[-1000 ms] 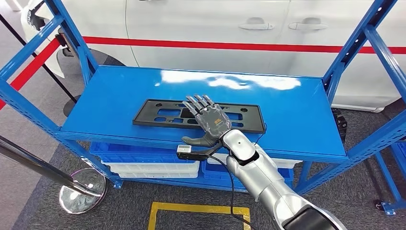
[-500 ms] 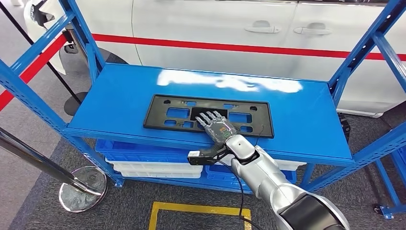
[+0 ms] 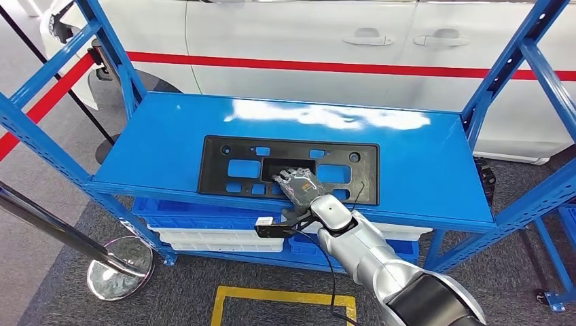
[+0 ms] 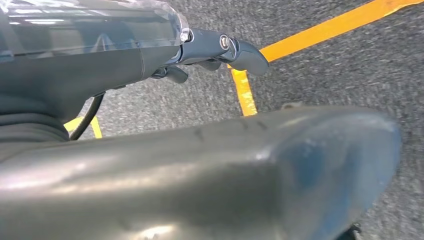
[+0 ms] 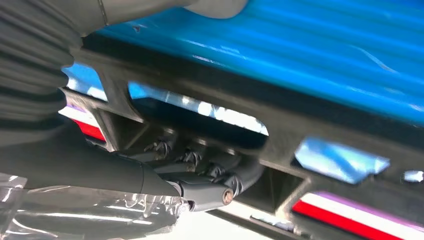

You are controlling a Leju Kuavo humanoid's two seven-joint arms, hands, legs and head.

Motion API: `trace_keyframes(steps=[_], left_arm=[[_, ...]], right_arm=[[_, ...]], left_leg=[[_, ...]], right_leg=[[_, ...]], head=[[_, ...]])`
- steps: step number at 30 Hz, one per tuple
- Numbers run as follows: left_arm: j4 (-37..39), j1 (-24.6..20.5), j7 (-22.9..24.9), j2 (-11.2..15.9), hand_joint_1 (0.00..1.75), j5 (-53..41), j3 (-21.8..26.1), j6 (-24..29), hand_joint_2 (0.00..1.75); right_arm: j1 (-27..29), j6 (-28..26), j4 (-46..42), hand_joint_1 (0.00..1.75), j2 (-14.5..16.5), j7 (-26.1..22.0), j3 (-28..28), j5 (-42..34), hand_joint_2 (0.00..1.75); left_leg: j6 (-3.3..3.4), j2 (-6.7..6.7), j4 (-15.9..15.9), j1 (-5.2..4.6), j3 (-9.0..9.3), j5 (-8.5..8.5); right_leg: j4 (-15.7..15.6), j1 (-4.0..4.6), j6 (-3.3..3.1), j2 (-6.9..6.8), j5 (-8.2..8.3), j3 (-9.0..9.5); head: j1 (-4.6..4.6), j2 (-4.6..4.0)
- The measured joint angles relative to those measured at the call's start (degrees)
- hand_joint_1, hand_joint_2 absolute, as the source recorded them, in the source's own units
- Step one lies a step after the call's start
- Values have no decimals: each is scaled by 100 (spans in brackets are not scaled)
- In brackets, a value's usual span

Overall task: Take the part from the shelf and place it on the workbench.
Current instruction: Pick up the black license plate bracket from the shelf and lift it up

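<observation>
Head view shows the black plastic mounting plate [image 3: 289, 169] on the blue shelf [image 3: 170, 136], its near edge by the front lip, with the right hand [image 3: 297, 183] on its middle; in the right wrist view the fingers [image 5: 210, 170] are hooked through a central cutout, gripping the plate. Judged from this, the grasp is made but lifting, carrying and setting down on the workbench all remain. Left hand [image 4: 220, 52] hangs over grey floor with yellow tape [image 4: 245, 90], fingers curled in on nothing.
</observation>
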Motion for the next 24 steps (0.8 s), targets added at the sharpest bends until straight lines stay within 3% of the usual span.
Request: trace_keyframes(steps=[2,6,8,10,11,12,13,15,17,21,22,24], left_arm=[[0,-6,-26,0,0,9,0,8,0],[0,27,-61,3,0,31,2,19,0],[0,33,-65,2,0,34,2,21,0],[0,39,-65,2,0,34,2,21,0],[0,45,-65,2,0,34,2,20,0],[0,53,-65,2,0,34,2,20,0],[0,59,-65,2,0,34,2,20,0],[0,61,-66,1,0,34,2,20,0],[1,55,-67,-1,0,34,2,19,0],[2,47,-68,1,0,41,2,26,0],[2,44,-69,1,0,46,2,31,0],[2,41,-76,2,0,55,2,40,0]], right_arm=[[9,-49,-98,175,-1,-94,-56,-43,175],[95,-24,-512,175,-43,-174,-146,-41,175],[97,-6,-709,175,-66,-186,-187,-43,175],[85,26,-862,175,-92,-186,-222,-43,175],[92,40,-913,175,-107,-186,-234,-40,175],[103,48,-961,175,-122,-185,-243,-37,175],[113,45,-1005,175,-132,-185,-246,-30,175],[122,31,-1136,175,-150,-187,-254,-10,175],[151,28,-1347,175,-173,-199,-263,18,175],[299,31,-1863,175,-248,-249,-274,52,175],[324,23,-1995,175,-264,-272,-275,42,175],[370,-23,-2263,175,-293,-331,-275,-25,175]], left_leg=[[65,7,-605,-18,306,168],[221,20,-719,-29,283,269],[294,40,-758,-15,263,345],[330,49,-756,-28,222,371],[336,46,-751,-32,211,376],[337,40,-744,-34,205,377],[332,31,-734,-35,204,374],[301,20,-700,-35,207,351],[247,17,-653,-54,188,320],[126,17,-632,-60,166,280],[92,18,-540,-54,127,210],[33,20,-5,-34,-117,-86]], right_leg=[[15,21,56,3,15,-13],[34,20,199,26,42,-85],[401,8,241,43,-214,-263],[1175,2,268,50,-632,-590],[1500,2,278,51,-752,-722],[1658,2,282,51,-772,-777],[1575,2,277,51,-677,-720],[848,4,243,51,-318,-353],[212,27,190,54,-106,-53],[50,38,73,60,-90,3],[32,25,39,58,-84,11],[11,6,-10,56,-83,26]], head=[[1,0],[1,0],[1,0],[2,0],[2,0],[2,0],[2,0],[2,0],[2,0],[0,0],[0,0],[0,0]])
